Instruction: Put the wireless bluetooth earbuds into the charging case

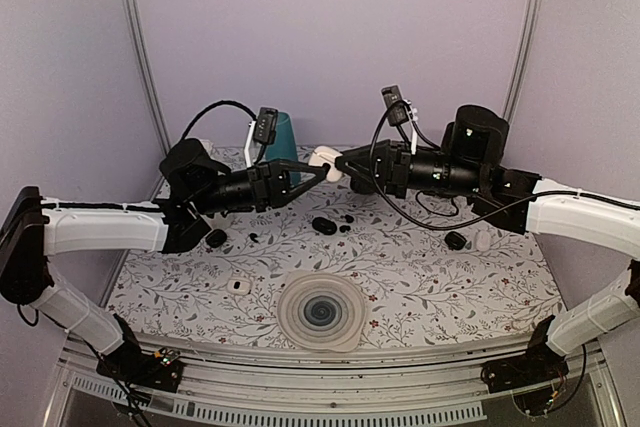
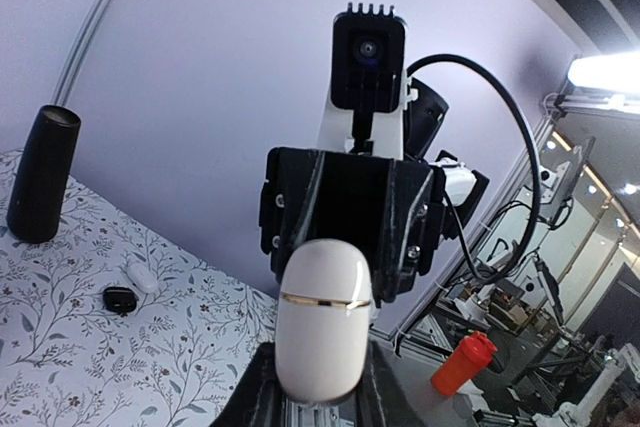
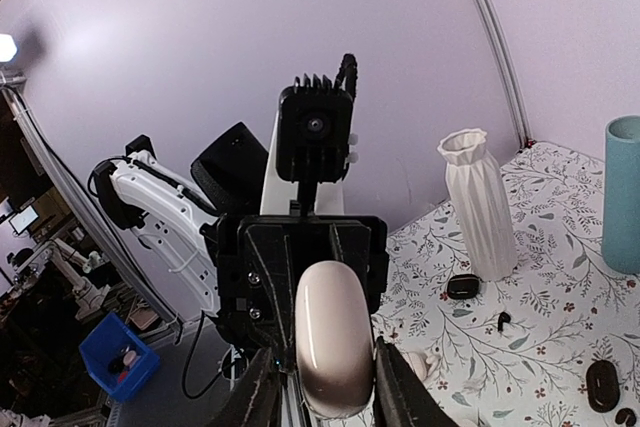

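Note:
A white oval charging case (image 1: 326, 162) with a gold seam is held in the air over the back middle of the table, lid closed. My left gripper (image 1: 318, 167) is shut on one end; in the left wrist view the case (image 2: 322, 317) stands between its fingers. My right gripper (image 1: 341, 160) meets it from the other side, its jaws close round the other end of the case (image 3: 335, 339). Two tiny black earbuds (image 1: 347, 223) lie on the table below, beside a black oval case (image 1: 323, 225). Another tiny black bud (image 1: 253, 237) lies to the left; it also shows in the right wrist view (image 3: 503, 321).
A teal cup (image 1: 283, 142) stands at the back, with a white vase (image 3: 483, 202) near it. Black cases lie at left (image 1: 215, 238) and right (image 1: 455, 240). A small white case (image 1: 237, 286) and a grey round disc (image 1: 321, 311) lie near the front. A black cylinder (image 2: 42, 175) stands at the back right.

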Robot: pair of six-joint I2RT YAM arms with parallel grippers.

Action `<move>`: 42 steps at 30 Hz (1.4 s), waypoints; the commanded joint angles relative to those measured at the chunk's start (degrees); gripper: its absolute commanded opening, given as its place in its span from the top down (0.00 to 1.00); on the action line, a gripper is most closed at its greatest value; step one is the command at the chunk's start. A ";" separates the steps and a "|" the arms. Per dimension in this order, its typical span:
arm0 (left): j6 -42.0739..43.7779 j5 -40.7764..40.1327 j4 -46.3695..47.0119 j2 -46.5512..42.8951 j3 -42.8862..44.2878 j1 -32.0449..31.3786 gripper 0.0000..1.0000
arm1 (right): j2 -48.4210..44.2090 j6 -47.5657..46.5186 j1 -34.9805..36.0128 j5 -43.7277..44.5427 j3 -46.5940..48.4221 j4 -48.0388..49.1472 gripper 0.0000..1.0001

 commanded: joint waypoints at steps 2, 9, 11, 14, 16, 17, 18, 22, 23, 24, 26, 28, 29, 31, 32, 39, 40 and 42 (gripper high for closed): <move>-1.07 -0.89 1.40 0.74 1.51 0.62 1.00 | 0.11 1.30 0.33 -1.70 -0.34 2.72 0.70; -1.58 -0.86 1.75 1.43 1.98 0.55 1.00 | 1.52 3.01 0.35 -3.03 0.14 2.74 0.71; -1.66 -0.89 1.75 1.57 2.10 0.45 1.00 | 1.75 3.31 0.34 -2.97 0.15 2.66 0.72; -1.76 -0.74 1.75 1.87 2.43 0.43 1.00 | 1.85 3.82 0.32 -2.68 -0.05 2.60 0.74; -1.74 -0.79 1.75 1.97 2.55 0.31 1.00 | 1.76 4.08 0.32 -2.31 -0.12 2.48 0.75; -1.76 -0.86 1.71 1.93 2.63 0.27 1.00 | 1.76 4.12 0.32 -2.32 -0.14 2.47 0.76; -1.69 -0.88 1.75 1.97 2.64 0.20 1.00 | 1.78 4.20 0.33 -2.35 -0.13 2.36 0.78; -1.68 -1.23 1.54 2.10 2.77 0.15 1.00 | 1.97 4.40 0.33 -2.40 0.09 1.89 0.80; -1.57 -1.30 1.35 2.19 2.86 0.16 1.00 | 2.05 4.48 0.33 -2.48 0.09 1.75 0.82; -1.58 -1.33 1.24 2.23 2.90 0.12 1.00 | 2.17 4.53 0.38 -2.60 0.12 1.66 0.85; -1.50 -1.69 0.97 2.28 2.84 0.11 1.00 | 2.25 4.74 0.32 -2.59 0.11 1.68 0.87; -1.10 -2.12 0.44 2.07 2.76 0.05 1.00 | 2.27 4.97 0.33 -2.19 0.03 1.56 0.93; -0.88 -2.43 0.13 1.94 2.76 0.12 1.00 | 2.35 5.20 0.33 -1.85 -0.06 1.46 0.95; -0.36 -2.93 -0.51 1.74 2.67 0.03 0.98 | 2.35 5.45 0.38 -1.57 -0.18 1.33 0.96; -0.13 -3.01 -0.73 1.71 2.64 0.06 0.96 | 2.42 5.52 0.34 -1.42 -0.29 1.33 0.96; 1.08 -4.49 -1.81 1.29 1.95 0.08 0.61 | 1.68 6.30 0.03 0.66 -1.47 1.31 0.96; 1.29 -4.63 -1.85 1.21 1.80 0.08 0.56 | 1.53 6.59 -0.14 1.11 -1.70 1.33 0.96; 1.65 -4.97 -2.01 1.01 1.55 0.06 0.43 | 1.11 7.13 -0.59 1.50 -2.21 1.36 0.96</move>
